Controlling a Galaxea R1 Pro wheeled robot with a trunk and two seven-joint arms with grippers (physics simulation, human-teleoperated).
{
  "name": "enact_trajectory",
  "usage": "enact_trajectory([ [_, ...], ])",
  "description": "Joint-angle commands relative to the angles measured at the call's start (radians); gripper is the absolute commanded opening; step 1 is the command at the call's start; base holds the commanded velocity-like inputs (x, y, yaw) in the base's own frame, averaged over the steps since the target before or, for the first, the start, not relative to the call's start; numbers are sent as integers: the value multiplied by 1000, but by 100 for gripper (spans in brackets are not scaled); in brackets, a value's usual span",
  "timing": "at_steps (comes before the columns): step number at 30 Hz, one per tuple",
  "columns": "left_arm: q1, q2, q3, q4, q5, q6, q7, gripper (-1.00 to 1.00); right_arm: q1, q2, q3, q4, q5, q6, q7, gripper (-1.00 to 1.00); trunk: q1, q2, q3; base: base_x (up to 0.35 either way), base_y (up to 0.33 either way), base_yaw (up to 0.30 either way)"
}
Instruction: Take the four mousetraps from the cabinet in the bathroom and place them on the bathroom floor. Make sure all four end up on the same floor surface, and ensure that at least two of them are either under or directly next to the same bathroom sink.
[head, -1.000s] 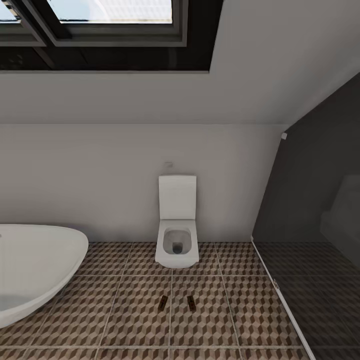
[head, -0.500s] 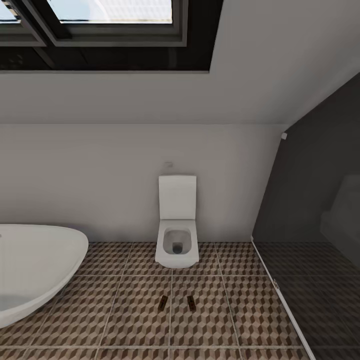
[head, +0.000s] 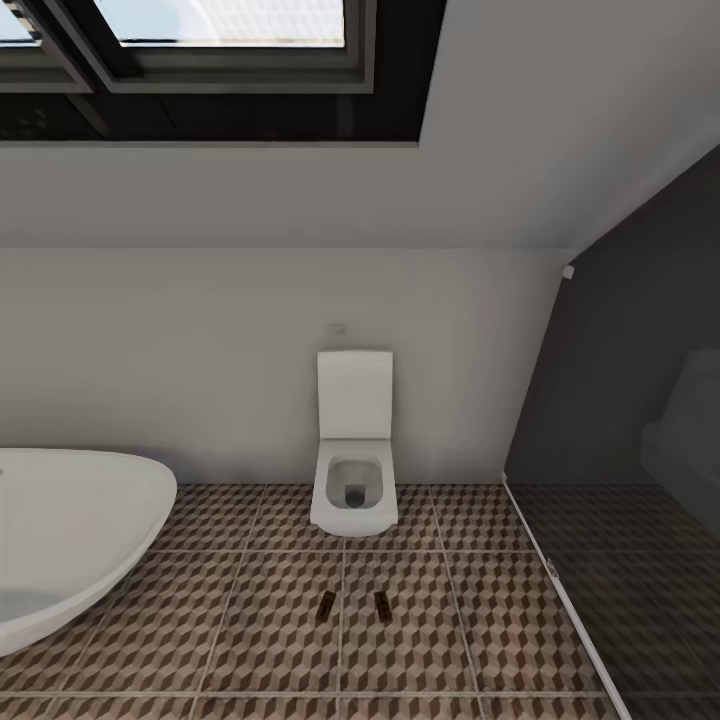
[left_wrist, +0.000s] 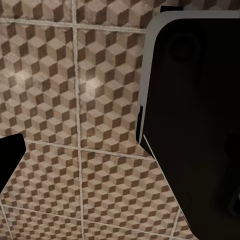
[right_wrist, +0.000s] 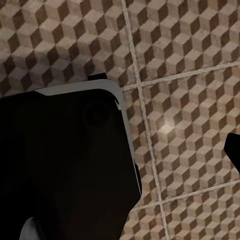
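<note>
Two mousetraps lie on the bathroom floor (head: 250, 630) in front of a toilet, one (head: 326, 605) a short gap to the left of the other (head: 383, 606). Both are small brown boards lying flat on the cube-patterned tiles. The cabinet and the bathroom sink are out of view. In the left wrist view, one dark fingertip (left_wrist: 10, 157) shows at the frame's edge over bare tiles (left_wrist: 90, 100). The right wrist view likewise has one dark fingertip (right_wrist: 232, 150) at its edge above the tiles (right_wrist: 175, 100). Nothing is held in either gripper.
A white toilet (head: 353, 450) stands against the far wall. A white oval bathtub (head: 70, 530) fills the left side. A dark glass shower screen (head: 620, 450) closes off the right. My own dark base (left_wrist: 195, 125) (right_wrist: 65, 165) shows in both wrist views.
</note>
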Motion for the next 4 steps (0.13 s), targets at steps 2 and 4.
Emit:
enact_trajectory([
  [2,-1,0,-8,1,8,-1,1,100,0,0,9,0,-8,-2,-3,100,1,-2,-2,0,0,0],
  [4,-1,0,-8,1,8,-1,1,100,0,0,8,0,-8,-2,-3,100,1,-2,-2,0,0,0],
])
